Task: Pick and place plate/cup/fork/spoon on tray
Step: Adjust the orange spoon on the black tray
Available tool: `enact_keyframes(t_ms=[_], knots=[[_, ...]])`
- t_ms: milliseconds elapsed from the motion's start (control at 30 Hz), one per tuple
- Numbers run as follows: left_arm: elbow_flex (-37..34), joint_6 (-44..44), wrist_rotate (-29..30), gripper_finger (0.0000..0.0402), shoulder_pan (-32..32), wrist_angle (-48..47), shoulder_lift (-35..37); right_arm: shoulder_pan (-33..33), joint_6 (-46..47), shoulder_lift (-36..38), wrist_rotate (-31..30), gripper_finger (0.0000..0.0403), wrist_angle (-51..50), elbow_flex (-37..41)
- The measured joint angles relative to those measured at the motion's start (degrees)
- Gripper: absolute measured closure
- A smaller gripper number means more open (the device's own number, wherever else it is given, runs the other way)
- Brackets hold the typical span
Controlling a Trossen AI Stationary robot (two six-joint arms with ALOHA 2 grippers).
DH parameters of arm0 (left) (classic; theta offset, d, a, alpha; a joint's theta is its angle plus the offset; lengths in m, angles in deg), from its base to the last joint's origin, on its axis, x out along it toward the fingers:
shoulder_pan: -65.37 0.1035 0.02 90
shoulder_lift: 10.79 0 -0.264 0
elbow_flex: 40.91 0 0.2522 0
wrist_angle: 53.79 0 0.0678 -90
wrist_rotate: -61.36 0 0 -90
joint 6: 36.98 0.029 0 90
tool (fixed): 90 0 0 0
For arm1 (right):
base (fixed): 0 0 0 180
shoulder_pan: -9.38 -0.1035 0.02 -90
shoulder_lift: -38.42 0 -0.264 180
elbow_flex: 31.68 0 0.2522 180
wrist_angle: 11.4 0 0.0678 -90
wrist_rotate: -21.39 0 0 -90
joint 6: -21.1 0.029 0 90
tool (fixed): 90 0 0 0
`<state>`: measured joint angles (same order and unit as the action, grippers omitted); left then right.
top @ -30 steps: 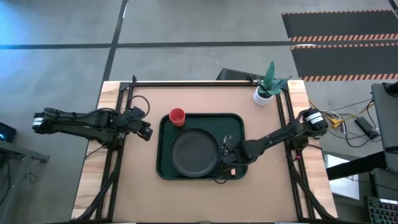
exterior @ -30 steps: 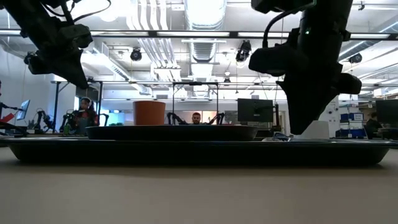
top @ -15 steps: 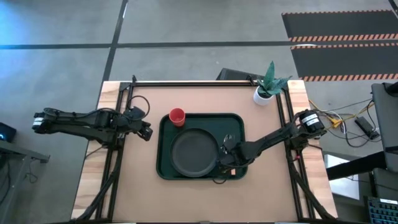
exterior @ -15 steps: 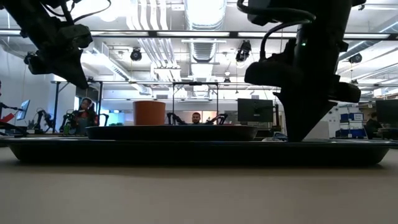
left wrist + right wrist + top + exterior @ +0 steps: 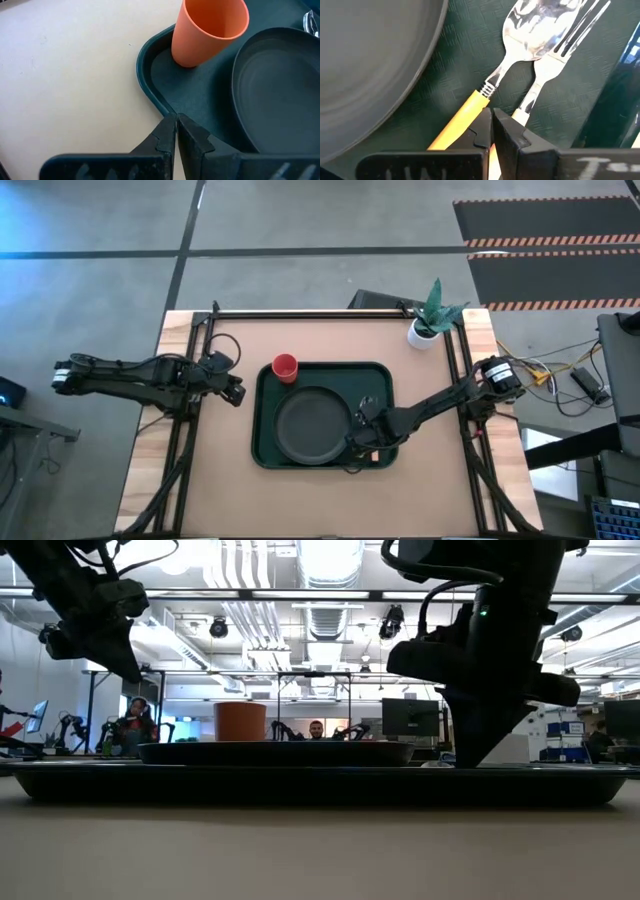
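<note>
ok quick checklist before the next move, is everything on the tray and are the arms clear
1. plate on tray: ok.
2. cup upright in the tray's far left corner: ok.
3. spoon and fork on tray beside the plate, heads overlapping: ok.
4. right end effector shut, low over the cutlery handles; whether it touches them: cannot tell.
5. left end effector shut, empty, at the tray's left edge: ok.

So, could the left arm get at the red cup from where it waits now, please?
Probably yes: the left gripper waits shut just outside the tray, and the cup stands unobstructed in the near corner. It must open first.
</note>
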<state>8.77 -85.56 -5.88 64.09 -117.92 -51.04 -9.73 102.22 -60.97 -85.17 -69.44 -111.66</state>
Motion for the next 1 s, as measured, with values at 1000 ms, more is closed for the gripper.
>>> enact_keyframes(t_ms=[1000], knots=[[0.00, 1.32, -0.02, 0.0402, 0.02, 0.02, 0.00, 0.00, 6.84, -0.04, -3.63, 0.0394, -1.90, 0.14]])
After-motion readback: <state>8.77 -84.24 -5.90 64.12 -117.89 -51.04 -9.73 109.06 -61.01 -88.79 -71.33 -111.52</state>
